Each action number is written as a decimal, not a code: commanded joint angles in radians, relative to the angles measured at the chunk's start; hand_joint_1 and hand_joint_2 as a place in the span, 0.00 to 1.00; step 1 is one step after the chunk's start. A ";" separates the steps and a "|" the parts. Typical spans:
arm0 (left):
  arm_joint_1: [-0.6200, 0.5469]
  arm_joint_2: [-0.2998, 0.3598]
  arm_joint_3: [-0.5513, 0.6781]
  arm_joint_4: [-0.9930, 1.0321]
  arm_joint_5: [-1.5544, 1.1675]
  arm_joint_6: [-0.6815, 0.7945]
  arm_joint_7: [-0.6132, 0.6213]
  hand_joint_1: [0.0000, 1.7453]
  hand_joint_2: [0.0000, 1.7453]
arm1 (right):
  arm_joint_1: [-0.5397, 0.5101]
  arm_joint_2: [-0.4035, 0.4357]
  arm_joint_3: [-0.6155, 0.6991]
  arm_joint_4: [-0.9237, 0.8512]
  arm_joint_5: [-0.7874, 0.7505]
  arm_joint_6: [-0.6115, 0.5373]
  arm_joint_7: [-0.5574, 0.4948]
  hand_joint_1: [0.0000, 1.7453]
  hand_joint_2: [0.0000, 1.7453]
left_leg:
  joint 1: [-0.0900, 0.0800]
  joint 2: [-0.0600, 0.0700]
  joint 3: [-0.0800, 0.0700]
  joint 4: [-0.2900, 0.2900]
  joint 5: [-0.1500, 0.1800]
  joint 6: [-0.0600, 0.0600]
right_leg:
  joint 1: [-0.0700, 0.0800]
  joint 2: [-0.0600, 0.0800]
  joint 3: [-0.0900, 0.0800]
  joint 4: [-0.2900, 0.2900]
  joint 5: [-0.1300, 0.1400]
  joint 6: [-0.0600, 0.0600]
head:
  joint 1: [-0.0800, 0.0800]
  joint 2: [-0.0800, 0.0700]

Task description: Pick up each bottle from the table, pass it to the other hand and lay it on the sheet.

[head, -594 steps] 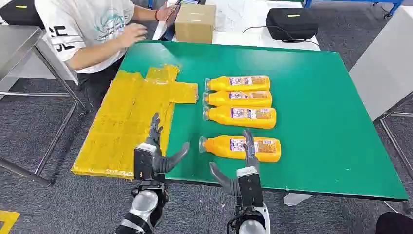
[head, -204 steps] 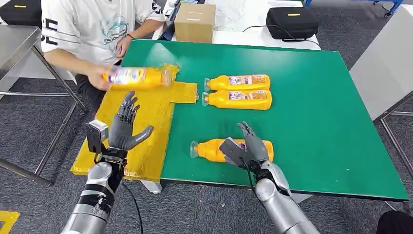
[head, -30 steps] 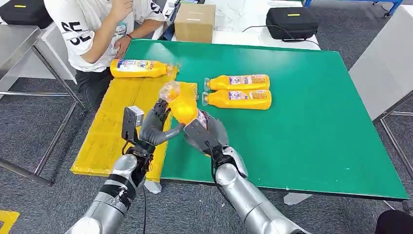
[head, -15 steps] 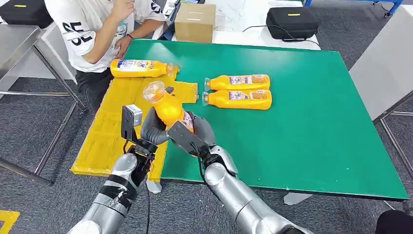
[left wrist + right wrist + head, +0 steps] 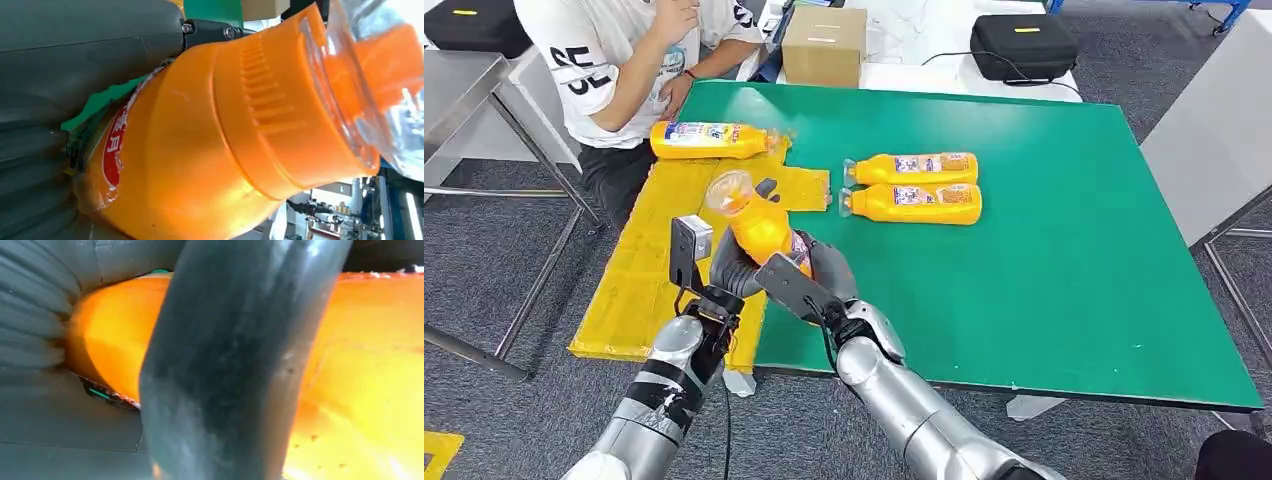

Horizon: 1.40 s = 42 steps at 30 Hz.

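Observation:
An orange bottle [image 5: 759, 225] with a clear cap is tilted in the air above the edge between the yellow sheet [image 5: 664, 260] and the green table [image 5: 1074, 250], cap up and toward the sheet. My right hand [image 5: 809, 280] grips its lower body; the right wrist view has a dark finger [image 5: 235, 365] across the bottle [image 5: 370, 365]. My left hand [image 5: 729, 268] is open against the same bottle on the sheet side, and in the left wrist view the bottle [image 5: 225, 140] lies against the palm. One more bottle [image 5: 709, 140] lies on the sheet's far end. Two bottles [image 5: 914, 168] [image 5: 914, 203] lie side by side on the table.
A person [image 5: 614, 60] in a white shirt sits at the sheet's far end. A cardboard box [image 5: 824, 45] and a black case [image 5: 1024, 45] stand beyond the table. A metal table [image 5: 459, 85] is at the left.
My right hand has carried the bottle left toward the sheet. My left hand, spread beside it a second ago, is still open.

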 commanded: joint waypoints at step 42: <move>-0.271 0.241 0.058 0.331 -0.740 0.499 -0.074 1.00 1.00 | 0.233 -0.164 -0.258 -0.510 -0.206 -0.095 -0.155 0.00 1.00 | 0.001 -0.001 -0.001 -0.001 0.000 -0.001 | 0.001 -0.002 -0.001 0.000 -0.001 -0.001 | 0.000 0.000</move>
